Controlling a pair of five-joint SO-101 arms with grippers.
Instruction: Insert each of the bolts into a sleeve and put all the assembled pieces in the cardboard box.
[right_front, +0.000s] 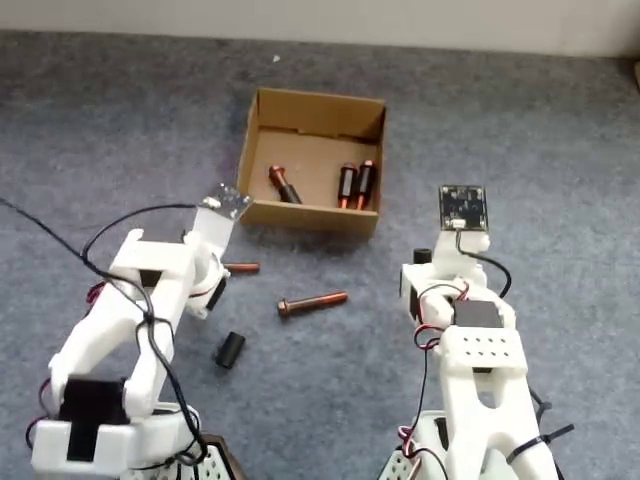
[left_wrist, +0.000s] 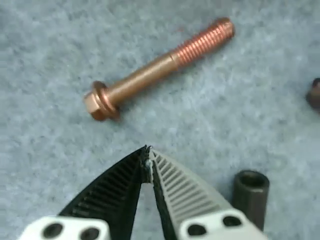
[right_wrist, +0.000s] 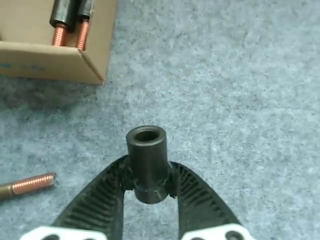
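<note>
The cardboard box (right_front: 262, 212) stands at the back with three bolt-and-sleeve pieces inside; two of them (right_wrist: 70, 22) lie side by side. My right gripper (right_wrist: 148, 168) is shut on a black sleeve (right_wrist: 146, 156), held upright over the carpet near the box corner (right_wrist: 55, 62). My left gripper (left_wrist: 148, 156) is shut on nothing, just short of a loose copper bolt (left_wrist: 155, 70). A second black sleeve (left_wrist: 250, 196) lies beside its fingers. From above, another bolt (right_front: 313, 301) and that sleeve (right_front: 229, 349) lie between the arms. The first bolt (right_front: 241, 267) pokes out from under the left arm.
Grey carpet covers the whole work area, with open floor right of the box and between the arms. A threaded bolt end (right_wrist: 31, 184) shows near the right gripper. Cables trail from the left arm (right_front: 120, 330). A dark object (left_wrist: 315, 95) sits at the edge of the left wrist view.
</note>
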